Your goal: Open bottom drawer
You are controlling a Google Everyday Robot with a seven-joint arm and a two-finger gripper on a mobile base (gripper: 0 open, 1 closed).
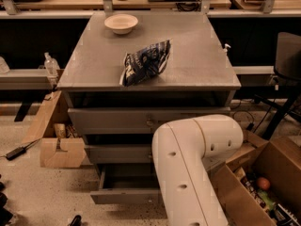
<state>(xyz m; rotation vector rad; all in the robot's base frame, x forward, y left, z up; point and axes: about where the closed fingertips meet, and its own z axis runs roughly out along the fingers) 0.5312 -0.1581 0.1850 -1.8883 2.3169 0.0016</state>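
At the foot of the grey cabinet point(77, 81), the bottom drawer point(123, 197) stands pulled out towards the camera. Its long axis runs left to right and its flat grey front faces forward. Its right end is covered by the white arm point(188, 168). The interior is dark and its contents cannot be made out. The two drawers above sit flush. On the surface point(197, 55) rest a pale bowl point(120, 23) and a blue crumpled bag point(145, 62), well apart. An open cardboard box point(282, 159) at right holds mixed items, including a round reddish object point(263, 183). The claw is out of sight behind the arm; its state cannot be told.
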